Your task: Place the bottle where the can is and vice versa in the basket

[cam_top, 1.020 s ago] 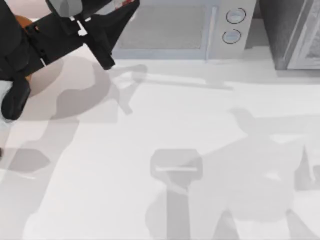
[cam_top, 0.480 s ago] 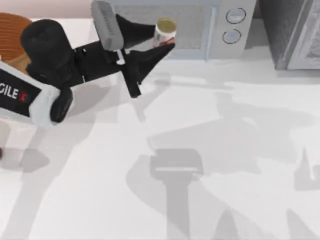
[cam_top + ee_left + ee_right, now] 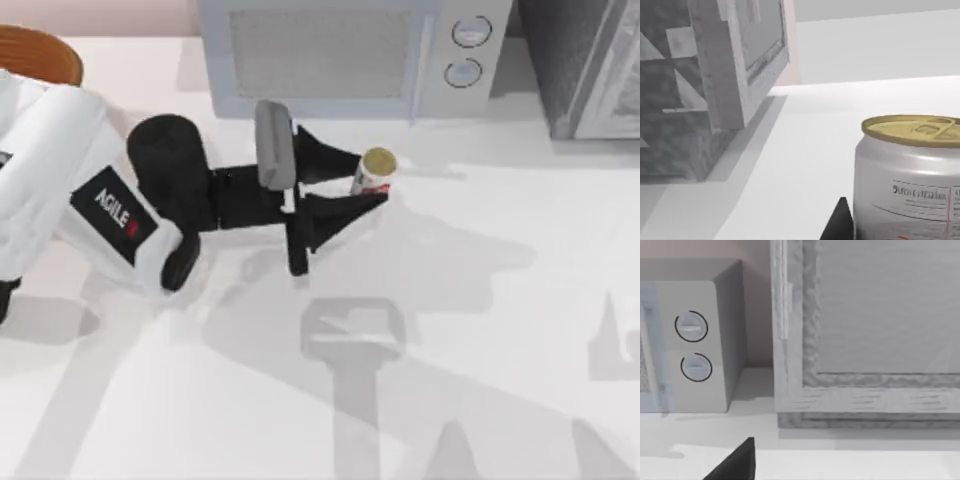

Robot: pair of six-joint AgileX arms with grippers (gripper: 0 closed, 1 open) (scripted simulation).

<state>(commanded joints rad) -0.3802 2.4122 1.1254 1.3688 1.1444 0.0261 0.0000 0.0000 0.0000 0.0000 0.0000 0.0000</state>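
Observation:
The can [image 3: 376, 171] is white with red marks and a tan-gold top, and it stands upright in front of the microwave. My left gripper [image 3: 366, 183] is shut on it, one black finger on each side. The left wrist view shows the can [image 3: 910, 175] close up beside one dark fingertip [image 3: 840, 222]. The basket [image 3: 40, 52] is golden-brown and shows at the back left corner, partly behind my left arm. The bottle is out of view. My right gripper [image 3: 800, 475] is parked at the right, facing the microwave and the cabinet.
A grey microwave [image 3: 340, 55] with two round knobs stands at the back centre, and the right wrist view shows it too [image 3: 690, 340]. A tall grey cabinet [image 3: 590, 65] fills the back right. The white tabletop [image 3: 450, 380] stretches across the front.
My left arm has swung from the back left by the basket to the right and forward, carrying the can. The can went from close to the microwave's door to further in front of it.

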